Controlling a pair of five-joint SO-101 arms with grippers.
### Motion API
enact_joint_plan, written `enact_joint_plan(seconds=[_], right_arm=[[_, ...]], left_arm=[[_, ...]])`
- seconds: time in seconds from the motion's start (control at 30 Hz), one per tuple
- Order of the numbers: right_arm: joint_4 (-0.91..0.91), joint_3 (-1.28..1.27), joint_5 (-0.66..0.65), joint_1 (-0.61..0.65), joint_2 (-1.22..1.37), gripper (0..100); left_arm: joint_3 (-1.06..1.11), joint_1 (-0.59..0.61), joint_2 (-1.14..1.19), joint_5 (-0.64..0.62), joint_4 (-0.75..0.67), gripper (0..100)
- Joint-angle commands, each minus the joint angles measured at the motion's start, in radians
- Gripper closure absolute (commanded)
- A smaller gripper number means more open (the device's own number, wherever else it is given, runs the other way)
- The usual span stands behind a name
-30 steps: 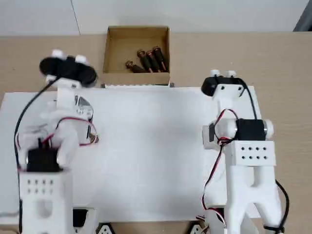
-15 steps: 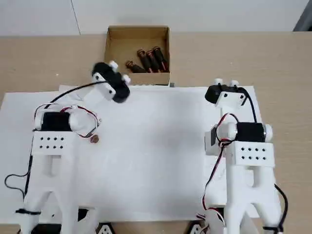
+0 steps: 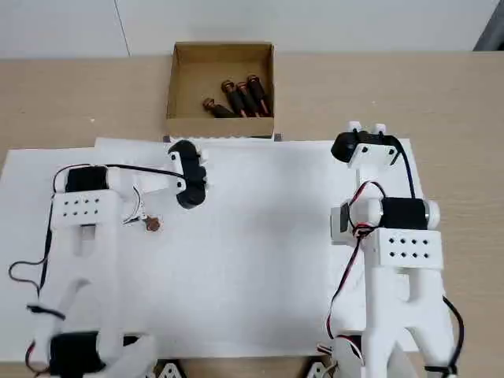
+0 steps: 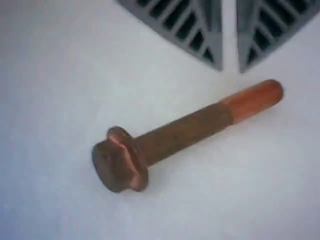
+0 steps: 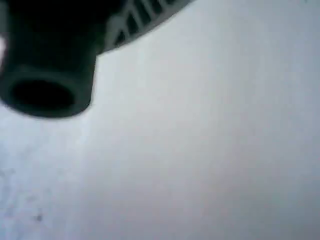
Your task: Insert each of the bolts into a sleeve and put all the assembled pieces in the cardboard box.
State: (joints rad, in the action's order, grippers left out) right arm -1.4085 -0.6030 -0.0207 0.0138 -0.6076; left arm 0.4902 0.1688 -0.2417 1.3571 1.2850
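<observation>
Item: bolt-and-sleeve assembly, status partial.
- Box (image 3: 223,47): four assembled pieces (image 3: 240,98) inside, so that part looks done.
- Bolt (image 4: 185,132): one, bare, lying flat on the white sheet (image 3: 260,252), well apart from the box.
- Left gripper (image 4: 230,55): just beside the bolt's plain end, fingers narrowly apart, holding nothing.
- Right gripper (image 3: 364,146): above the sheet's far right, apparently clamped on a black sleeve (image 5: 47,85).
- Outstanding, by judgement: grasp bolt, insert, box the last piece.

Wooden table (image 3: 457,87), white sheet (image 3: 260,268), cardboard box (image 3: 220,126), bolt (image 4: 180,136)
</observation>
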Motion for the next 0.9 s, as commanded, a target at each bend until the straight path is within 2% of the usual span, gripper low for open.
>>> enact_joint_plan(seconds=[0.0, 0.2, 0.5, 0.63, 0.87], right_arm=[[0.044, 0.003, 0.006, -0.004, -0.021, 99.5], [0.093, 0.002, 0.006, -0.004, -0.021, 99.5], [0.101, 0.002, 0.006, -0.004, -0.019, 99.5], [0.101, 0.002, 0.006, -0.004, -0.019, 99.5], [0.101, 0.002, 0.006, -0.004, -0.019, 99.5]], left_arm=[[-0.021, 0.040, 0.066, 0.242, -0.003, 95], [-0.096, 0.060, 0.198, 0.310, 0.000, 94], [-0.257, 0.054, 0.379, 0.315, 0.005, 92], [-0.286, 0.054, 0.419, 0.315, 0.005, 89], [-0.285, 0.025, 0.428, 0.315, 0.006, 89]])
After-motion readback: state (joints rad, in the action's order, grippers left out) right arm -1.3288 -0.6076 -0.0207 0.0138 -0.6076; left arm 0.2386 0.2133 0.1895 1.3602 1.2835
